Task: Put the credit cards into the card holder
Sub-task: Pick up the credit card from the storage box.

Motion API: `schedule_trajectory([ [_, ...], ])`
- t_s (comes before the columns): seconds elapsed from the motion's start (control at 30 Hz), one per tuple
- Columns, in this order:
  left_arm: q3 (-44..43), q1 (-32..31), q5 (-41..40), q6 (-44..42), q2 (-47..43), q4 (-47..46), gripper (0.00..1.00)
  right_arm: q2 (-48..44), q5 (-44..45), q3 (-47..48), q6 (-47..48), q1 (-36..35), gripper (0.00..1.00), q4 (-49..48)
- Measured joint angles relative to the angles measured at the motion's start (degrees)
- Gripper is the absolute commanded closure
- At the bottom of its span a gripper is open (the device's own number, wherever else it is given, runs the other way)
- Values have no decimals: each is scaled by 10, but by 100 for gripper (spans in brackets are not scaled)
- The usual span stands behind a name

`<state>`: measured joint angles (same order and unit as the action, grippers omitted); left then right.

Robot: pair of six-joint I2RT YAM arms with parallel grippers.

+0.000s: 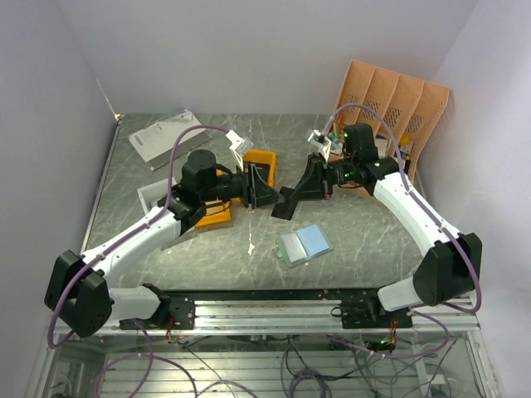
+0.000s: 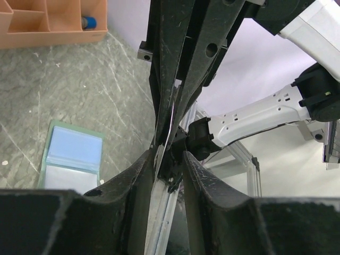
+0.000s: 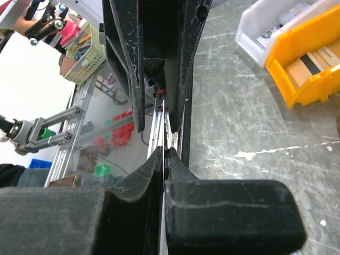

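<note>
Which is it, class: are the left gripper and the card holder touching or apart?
Apart. The top view shows bare table between the left gripper and the open card holder.

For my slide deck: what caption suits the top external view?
Left hand and right hand meet tip to tip just beyond the open card holder.

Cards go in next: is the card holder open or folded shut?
Open: the card holder lies spread flat, its light blue inside facing up.
</note>
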<state>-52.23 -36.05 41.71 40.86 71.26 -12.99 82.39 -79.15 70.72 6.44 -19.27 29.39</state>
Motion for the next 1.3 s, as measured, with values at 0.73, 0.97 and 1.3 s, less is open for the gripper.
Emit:
schedule_trajectory([
  [0.73, 5, -1, 11, -20, 10, 11, 68, -1, -15, -11, -40, -3, 100, -47],
  [0.97, 8, -1, 13, -30, 9, 21, 70, -1, -15, -17, -52, -3, 100, -60],
  [1.3, 52, -1, 13, -19, -20, 3, 70, -9, -40, -64, -160, -3, 100, -179],
])
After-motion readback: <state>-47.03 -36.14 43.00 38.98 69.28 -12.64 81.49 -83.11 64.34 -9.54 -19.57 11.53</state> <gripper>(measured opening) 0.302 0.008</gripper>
